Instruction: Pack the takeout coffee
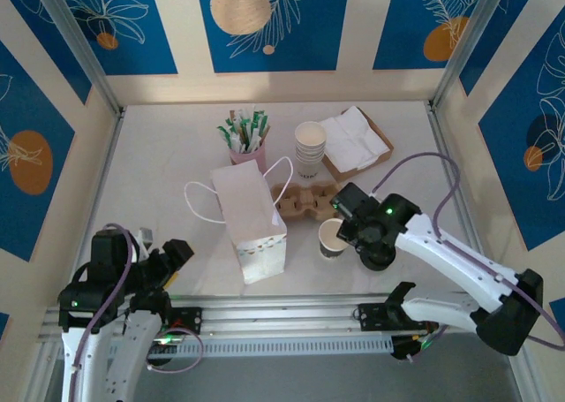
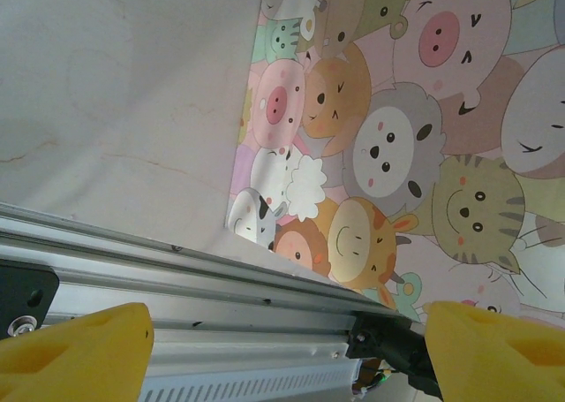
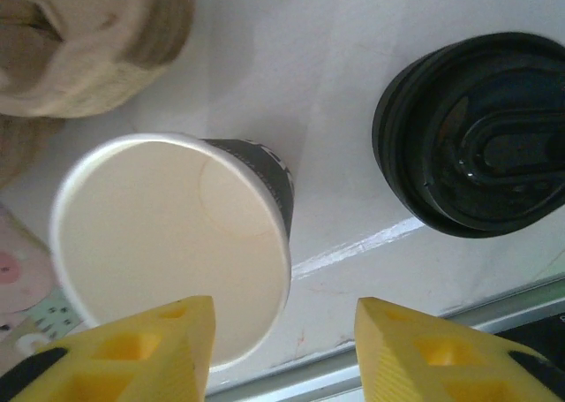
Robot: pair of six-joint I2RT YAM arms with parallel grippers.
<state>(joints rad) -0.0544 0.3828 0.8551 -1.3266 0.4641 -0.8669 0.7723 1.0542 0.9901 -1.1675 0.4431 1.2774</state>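
Observation:
An empty paper cup (image 1: 332, 238) with a dark band stands upright on the table to the right of the paper bag (image 1: 252, 216). From the right wrist camera the cup (image 3: 168, 252) is seen from above, with a stack of black lids (image 3: 481, 132) to its right. My right gripper (image 3: 282, 349) hovers over the cup's near rim, jaws open: one finger over the cup's mouth, the other outside its wall, nothing gripped. A brown cup carrier (image 1: 300, 199) lies just behind the cup. My left gripper (image 2: 287, 349) is open and empty near the front rail, facing the bag's cartoon-animal side (image 2: 397, 137).
At the back are a stack of white cups (image 1: 310, 147), a brown tray of napkins (image 1: 356, 141) and a pink holder of sachets (image 1: 245, 137). The aluminium rail (image 1: 282, 318) runs along the front edge. Patterned walls close in three sides.

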